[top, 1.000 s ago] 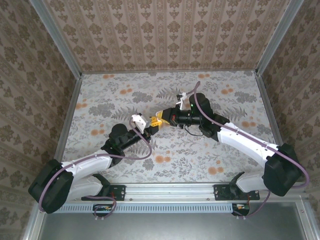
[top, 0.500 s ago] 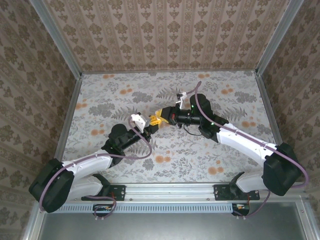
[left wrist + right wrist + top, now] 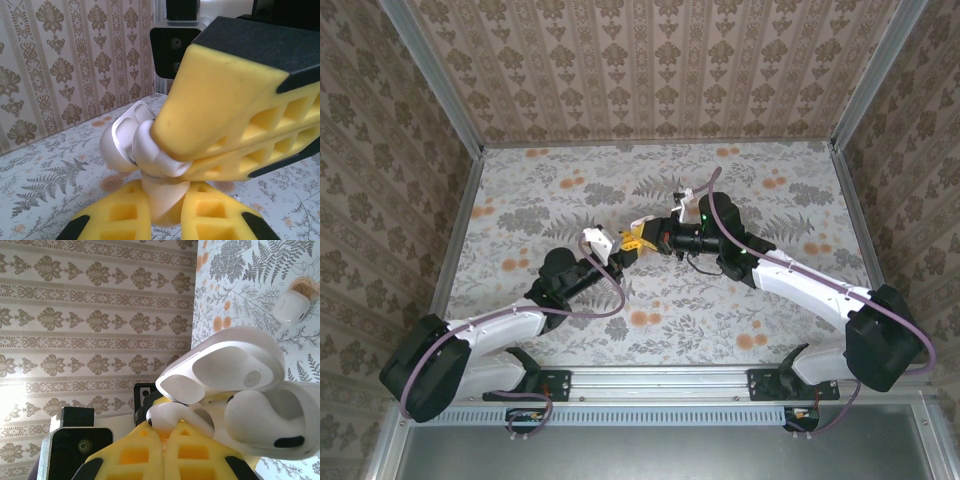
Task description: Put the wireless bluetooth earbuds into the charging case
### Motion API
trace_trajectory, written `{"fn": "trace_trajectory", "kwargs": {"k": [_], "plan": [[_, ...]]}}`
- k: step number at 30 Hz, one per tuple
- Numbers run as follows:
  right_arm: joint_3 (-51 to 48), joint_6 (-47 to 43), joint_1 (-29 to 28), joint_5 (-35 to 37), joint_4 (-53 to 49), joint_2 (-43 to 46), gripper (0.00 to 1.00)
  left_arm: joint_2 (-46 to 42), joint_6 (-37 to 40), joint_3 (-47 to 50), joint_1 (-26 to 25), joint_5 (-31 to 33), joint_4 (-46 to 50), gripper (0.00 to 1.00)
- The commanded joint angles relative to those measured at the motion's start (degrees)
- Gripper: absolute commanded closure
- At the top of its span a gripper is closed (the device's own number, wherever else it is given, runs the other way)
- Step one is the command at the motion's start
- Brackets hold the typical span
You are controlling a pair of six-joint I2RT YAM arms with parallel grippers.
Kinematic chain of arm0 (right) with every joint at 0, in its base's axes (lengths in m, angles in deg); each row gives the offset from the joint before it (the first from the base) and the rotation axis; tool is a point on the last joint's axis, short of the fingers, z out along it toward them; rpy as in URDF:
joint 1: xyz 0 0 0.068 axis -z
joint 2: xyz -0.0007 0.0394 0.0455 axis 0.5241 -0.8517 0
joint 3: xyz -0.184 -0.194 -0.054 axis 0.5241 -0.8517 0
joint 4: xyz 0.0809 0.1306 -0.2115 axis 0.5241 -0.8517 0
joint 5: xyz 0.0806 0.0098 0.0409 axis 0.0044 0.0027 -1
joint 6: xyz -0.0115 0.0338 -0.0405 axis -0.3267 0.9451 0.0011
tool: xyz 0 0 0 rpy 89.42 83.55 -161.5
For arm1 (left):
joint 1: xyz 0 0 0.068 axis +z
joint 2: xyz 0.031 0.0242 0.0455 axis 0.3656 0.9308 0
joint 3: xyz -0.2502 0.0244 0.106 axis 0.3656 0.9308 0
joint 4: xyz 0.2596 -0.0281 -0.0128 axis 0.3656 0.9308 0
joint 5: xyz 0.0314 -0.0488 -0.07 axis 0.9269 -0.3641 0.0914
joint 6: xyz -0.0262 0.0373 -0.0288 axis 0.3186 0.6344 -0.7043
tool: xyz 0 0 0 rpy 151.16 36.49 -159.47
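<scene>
Right claw point(image 3: 167, 432), earbud point(image 3: 265, 425) at open case point(image 3: 225, 365)

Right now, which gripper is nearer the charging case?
Left. Left gripper is shut on the charging case, at its base; right gripper holds an earbud at the open mouth.

The counter point(image 3: 770, 200) is pale, printed with grey ferns and orange flowers. The walls point(image 3: 650, 70) have beige wallpaper with brown ornament stripes. The left hand point(image 3: 167, 195) and the right hand point(image 3: 165, 427) are yellow with black tips. The case point(image 3: 230, 365) is glossy white. The earbud point(image 3: 260, 422) beside the case is white with a black oval.
</scene>
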State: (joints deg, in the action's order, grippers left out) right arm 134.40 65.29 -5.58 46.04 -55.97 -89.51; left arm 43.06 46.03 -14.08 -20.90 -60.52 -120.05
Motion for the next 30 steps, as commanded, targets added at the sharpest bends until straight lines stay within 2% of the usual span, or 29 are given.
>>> {"fn": "trace_trajectory", "kwargs": {"k": [1, 13, 30], "plan": [[-1.3, 0.3, -0.4, 0.5, 0.0, 0.2, 0.96, -0.7, -1.5, -0.6, -0.3, 0.6, -3.9, 1.0], [-1.6, -2.9, -0.4, 3.4, -5.9, 2.4, 0.84, -1.0, -1.5, -0.7, -0.3, 0.8, -3.9, 1.0], [0.2, -6.6, -0.4, 6.3, -12.8, 4.0, 0.77, -2.3, -1.0, -0.6, -0.3, 0.9, -1.8, 1.0]]}}
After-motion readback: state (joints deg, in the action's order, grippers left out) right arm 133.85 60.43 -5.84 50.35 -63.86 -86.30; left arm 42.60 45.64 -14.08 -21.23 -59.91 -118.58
